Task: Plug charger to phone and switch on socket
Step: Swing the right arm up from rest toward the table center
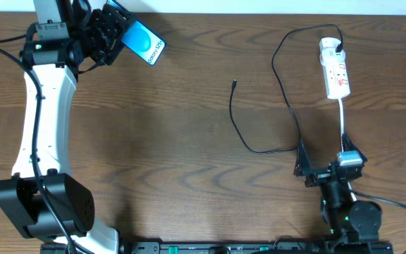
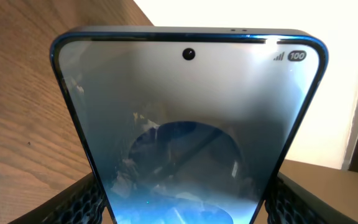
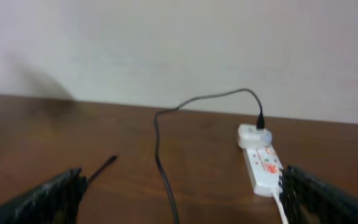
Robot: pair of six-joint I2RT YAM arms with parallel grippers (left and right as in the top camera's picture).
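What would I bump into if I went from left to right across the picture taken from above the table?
left tool, gripping the phone → phone → charger tip, lying loose on the table → socket

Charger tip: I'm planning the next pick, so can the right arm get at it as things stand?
Probably yes. The right gripper is open and empty, and the charger tip lies alone on bare table ahead to its left, nothing covering it.
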